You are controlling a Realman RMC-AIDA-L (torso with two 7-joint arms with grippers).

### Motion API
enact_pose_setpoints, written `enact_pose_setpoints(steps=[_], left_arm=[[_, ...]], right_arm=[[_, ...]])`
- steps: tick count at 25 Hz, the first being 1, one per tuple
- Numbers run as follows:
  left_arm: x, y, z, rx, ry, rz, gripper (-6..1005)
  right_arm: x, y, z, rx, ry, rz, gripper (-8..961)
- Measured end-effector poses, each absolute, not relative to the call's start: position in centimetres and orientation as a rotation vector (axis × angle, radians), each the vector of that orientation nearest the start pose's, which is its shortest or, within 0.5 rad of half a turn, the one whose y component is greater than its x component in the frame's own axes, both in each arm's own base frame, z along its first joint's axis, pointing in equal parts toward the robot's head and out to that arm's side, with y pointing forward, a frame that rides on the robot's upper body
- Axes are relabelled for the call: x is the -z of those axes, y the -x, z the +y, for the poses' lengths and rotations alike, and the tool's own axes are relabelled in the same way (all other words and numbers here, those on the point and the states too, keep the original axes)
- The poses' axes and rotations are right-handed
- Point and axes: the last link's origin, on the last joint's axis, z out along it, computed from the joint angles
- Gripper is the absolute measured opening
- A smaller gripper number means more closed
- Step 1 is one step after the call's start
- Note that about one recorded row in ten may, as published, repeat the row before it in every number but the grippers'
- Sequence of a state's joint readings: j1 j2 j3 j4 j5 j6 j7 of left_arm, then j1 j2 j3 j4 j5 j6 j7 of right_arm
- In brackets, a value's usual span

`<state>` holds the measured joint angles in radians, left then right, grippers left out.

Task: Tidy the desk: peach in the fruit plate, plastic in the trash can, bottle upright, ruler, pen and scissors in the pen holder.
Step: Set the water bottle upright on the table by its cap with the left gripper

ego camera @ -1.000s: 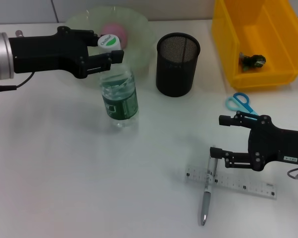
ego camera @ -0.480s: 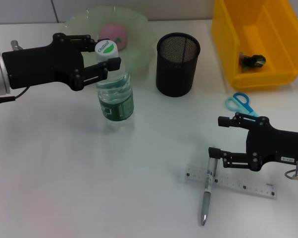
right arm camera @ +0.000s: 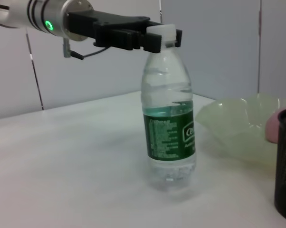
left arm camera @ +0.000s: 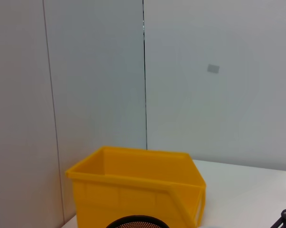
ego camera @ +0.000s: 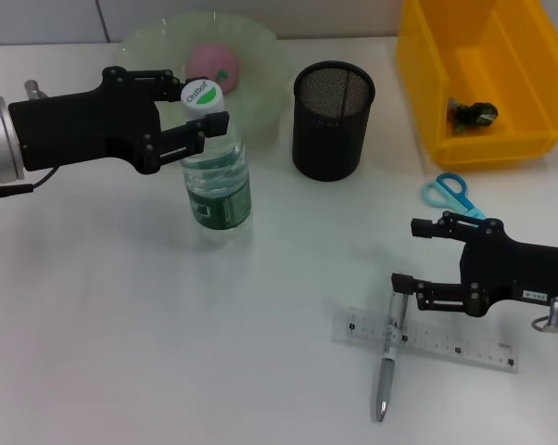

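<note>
Nearest the robot, a pen point(ego camera: 387, 354) lies on the white desk point(ego camera: 121, 324), its upper end crossing a clear ruler point(ego camera: 427, 339) that lies flat beside it. The right gripper point(ego camera: 416, 255) sits low over the desk just beyond the ruler, its two fingers spread apart with nothing between them; the lower finger point(ego camera: 427, 286) reaches the top end of the pen. Just past that gripper lie the blue-handled scissors point(ego camera: 450, 194), flat on the desk in front of the yellow bin.

Farther out on the robot's left, the bottle point(ego camera: 215, 172) stands upright on the desk, partly filled with water and wearing a green label. The left gripper point(ego camera: 199, 107) comes in from the side at the level of the white cap point(ego camera: 202, 93), its fingers clamped on the bottle's neck and cap. The right wrist view shows the same hold: the black fingers point(right arm camera: 133, 35) pinch the cap while the bottle point(right arm camera: 169, 121) rests on its base.

Beyond the bottle, a black mesh pen holder point(ego camera: 332, 119) stands empty of the ruler, pen and scissors. Behind the bottle sits the pale green fruit plate point(ego camera: 260, 56), with the pink peach point(ego camera: 214, 63) in it. At the far right the yellow bin point(ego camera: 474, 79) holds a small crumpled piece of plastic point(ego camera: 471, 113).
</note>
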<state>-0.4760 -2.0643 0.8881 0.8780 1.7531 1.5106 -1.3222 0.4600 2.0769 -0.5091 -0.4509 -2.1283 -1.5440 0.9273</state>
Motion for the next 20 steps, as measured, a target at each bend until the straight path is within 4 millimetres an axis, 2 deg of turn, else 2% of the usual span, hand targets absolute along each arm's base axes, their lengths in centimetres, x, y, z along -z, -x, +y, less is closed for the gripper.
enact_pose_setpoints(steps=[14, 20], left_arm=[[-3.0, 22.7, 35.3, 0.722, 2.631, -0.274, 461], [-4.0, 23.8, 35.7, 0.735, 2.551, -0.350, 462]], right_arm=[[2.7, -31.0, 28.6, -0.633, 2.693, 0.401, 810], [2.7, -30.9, 28.6, -0.635, 2.694, 0.402, 810]])
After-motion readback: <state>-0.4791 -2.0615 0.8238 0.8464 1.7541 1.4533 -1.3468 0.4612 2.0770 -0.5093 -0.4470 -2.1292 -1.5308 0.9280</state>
